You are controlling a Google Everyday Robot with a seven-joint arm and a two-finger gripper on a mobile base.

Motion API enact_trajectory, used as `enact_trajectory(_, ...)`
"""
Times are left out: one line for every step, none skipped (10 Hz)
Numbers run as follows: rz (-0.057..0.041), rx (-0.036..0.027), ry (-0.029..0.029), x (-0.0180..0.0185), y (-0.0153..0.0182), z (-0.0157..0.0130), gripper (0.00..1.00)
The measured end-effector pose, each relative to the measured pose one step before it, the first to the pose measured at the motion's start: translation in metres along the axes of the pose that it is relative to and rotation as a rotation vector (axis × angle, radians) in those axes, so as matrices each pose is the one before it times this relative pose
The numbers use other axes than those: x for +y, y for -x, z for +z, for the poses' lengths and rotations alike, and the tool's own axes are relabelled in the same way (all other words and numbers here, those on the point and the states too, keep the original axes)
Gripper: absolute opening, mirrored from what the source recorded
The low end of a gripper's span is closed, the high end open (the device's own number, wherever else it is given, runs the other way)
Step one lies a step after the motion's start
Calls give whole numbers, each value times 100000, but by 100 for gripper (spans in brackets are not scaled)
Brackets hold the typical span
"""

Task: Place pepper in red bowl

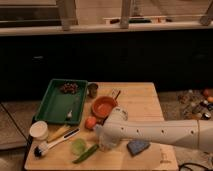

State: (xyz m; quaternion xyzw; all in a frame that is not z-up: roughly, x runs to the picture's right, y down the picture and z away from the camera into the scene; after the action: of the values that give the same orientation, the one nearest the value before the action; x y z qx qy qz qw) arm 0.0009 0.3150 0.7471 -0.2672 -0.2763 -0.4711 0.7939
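Note:
The pepper (pixel 86 153), long, slim and dark green, lies on the wooden table (pixel 145 100) near its front edge. The red bowl (pixel 104 106), shallow and orange-red, sits near the middle of the table and looks empty. My white arm (pixel 160 132) reaches in from the right. My gripper (pixel 103 138) hangs at the arm's end, just right of and above the pepper and in front of the bowl. Nothing shows in the gripper.
A green tray (pixel 59 101) with dark pieces at its far end stands at the left. Near it are a small metal cup (pixel 92 90), an orange fruit (pixel 90 122), a light-green cup (pixel 77 146), a white cup (pixel 38 131), a brush (pixel 55 141) and a blue sponge (pixel 137 146).

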Motion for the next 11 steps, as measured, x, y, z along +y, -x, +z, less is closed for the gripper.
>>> enact_trajectory(-405, 223, 275, -74, 176, -116, 28)
enact_trajectory(-565, 206, 373, -176, 212, -90, 40)
enact_trajectory(-532, 59, 444, -171, 167, -38, 51)
enact_trajectory(-313, 79, 612, -33, 93, -1, 59)
enact_trajectory(-330, 32, 316, -178, 137, -22, 71)
enact_trajectory(-56, 112, 137, -72, 0, -11, 77)
enact_trajectory(-38, 2, 197, -74, 32, -3, 80)
enact_trajectory(-61, 91, 295, -122, 19, -32, 80)
enact_trajectory(218, 100, 348, -11, -8, -34, 80)
enact_trajectory(150, 147, 319, 7, -30, -39, 80)
enact_trajectory(89, 155, 392, -3, -6, -18, 80)
